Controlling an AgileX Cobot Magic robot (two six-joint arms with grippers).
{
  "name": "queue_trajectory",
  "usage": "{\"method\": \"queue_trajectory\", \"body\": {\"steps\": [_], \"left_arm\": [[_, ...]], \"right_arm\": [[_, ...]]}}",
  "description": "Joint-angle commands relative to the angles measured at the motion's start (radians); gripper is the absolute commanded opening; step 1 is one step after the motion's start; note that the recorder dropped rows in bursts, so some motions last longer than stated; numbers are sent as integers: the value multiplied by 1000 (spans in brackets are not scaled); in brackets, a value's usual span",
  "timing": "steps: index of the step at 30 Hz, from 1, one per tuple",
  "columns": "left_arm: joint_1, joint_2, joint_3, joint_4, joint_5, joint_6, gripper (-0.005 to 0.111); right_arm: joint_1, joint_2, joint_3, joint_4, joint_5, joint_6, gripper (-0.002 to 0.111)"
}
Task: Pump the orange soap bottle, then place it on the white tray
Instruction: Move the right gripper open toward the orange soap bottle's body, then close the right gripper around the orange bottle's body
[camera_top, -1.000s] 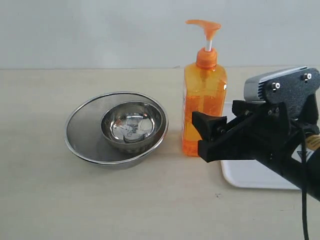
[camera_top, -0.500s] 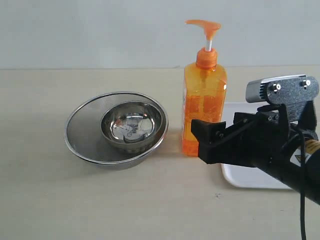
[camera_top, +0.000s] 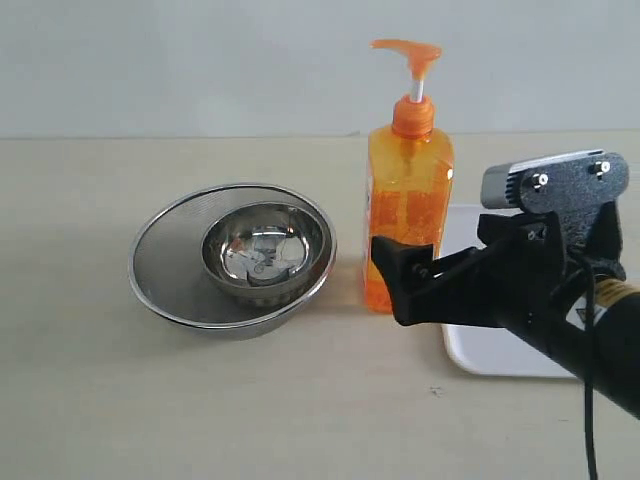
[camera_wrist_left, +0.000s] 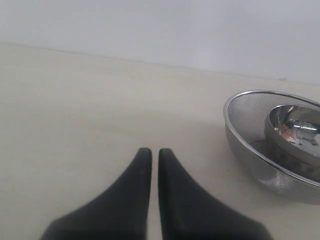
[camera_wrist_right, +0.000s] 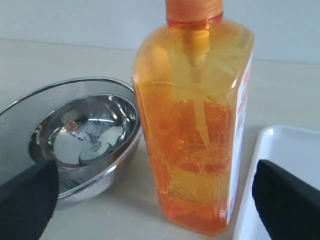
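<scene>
Small steel bowl (camera_top: 265, 255) nested inside wide mesh strainer bowl (camera_top: 160, 268), standing upright on pale beige bench (camera_top: 80, 400)

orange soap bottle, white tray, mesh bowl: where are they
orange soap bottle (camera_top: 405, 215), exterior view, middle of its body
white tray (camera_top: 495, 352), exterior view, bare floor by near rim
mesh bowl (camera_top: 165, 265), exterior view, left inner wall

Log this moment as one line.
orange soap bottle: upright on table, beside white tray | right gripper: open, at bottle, no grip | left gripper: shut, empty
</scene>
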Motion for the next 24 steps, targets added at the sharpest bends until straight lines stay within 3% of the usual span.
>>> {"method": "queue_trajectory", "body": {"steps": [1,7,24], "left_arm": [[3,-3,-4,5,-5,-1,5],[3,-3,-4,5,-5,-1,5],[3,-3,-4,5,-5,-1,5]], "right_arm": [[3,136,7,20,-174,-10,96],[3,263,5,19,-333,27,96],[3,352,-76,-23,-404,88,96]]}}
